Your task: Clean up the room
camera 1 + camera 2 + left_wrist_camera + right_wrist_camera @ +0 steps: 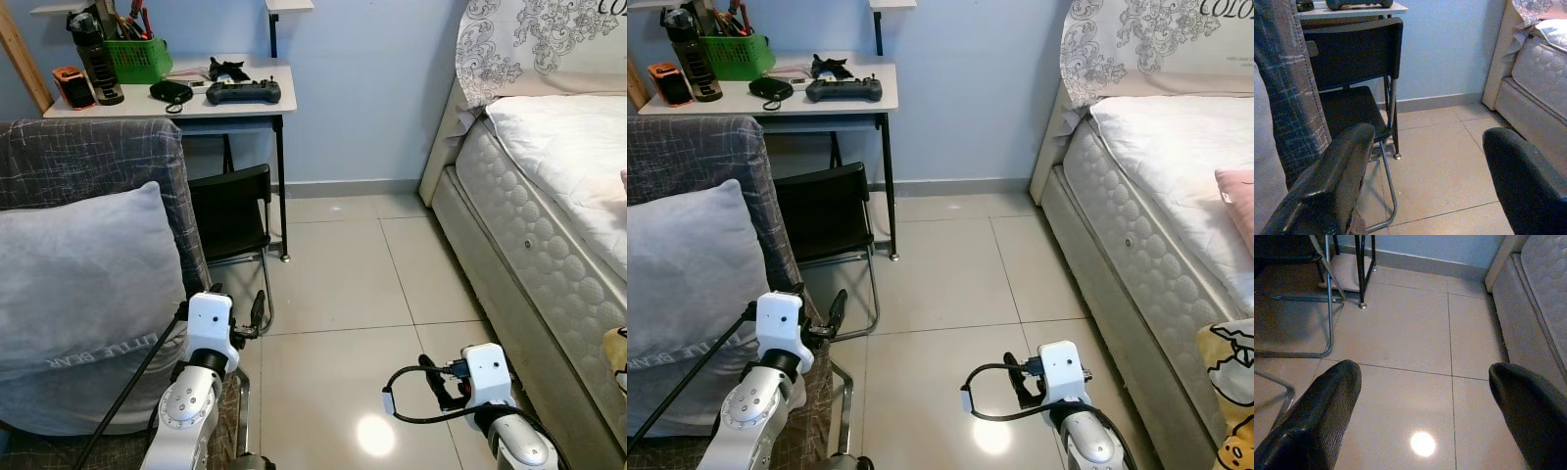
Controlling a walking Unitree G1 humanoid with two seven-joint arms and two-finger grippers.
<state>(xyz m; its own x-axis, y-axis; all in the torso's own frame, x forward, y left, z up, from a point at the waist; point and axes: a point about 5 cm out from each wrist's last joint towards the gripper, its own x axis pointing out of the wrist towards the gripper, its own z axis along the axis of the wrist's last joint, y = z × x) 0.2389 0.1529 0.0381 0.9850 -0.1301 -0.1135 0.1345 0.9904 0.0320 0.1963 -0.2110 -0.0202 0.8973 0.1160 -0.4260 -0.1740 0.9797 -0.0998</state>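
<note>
the robot stands on a shiny tile floor (343, 284) in a bedroom. the left gripper (1430, 181) is low in the lower left of the head view, next to a grey armchair (88, 162). its two black fingers (1327, 191) are spread wide apart and hold nothing. the right gripper (1425, 416) is low in the lower right of the head view, over the floor. its fingers (1312, 416) are also wide apart and hold nothing.

a grey pillow (83, 294) leans on the armchair at the left side. a black chair (230, 215) is tucked under a small white table (250, 106) in the upper left. on the table sit a green basket (139, 59), a dark bottle (96, 59), a black controller (243, 92) and a small orange thing (72, 86).

a big bed (558, 166) fills the right side. a pink thing (1239, 206) lies on the bed at the right edge. a yellow cloth with a cartoon on it (1229, 392) is at the lower right corner, by the side of the bed.
</note>
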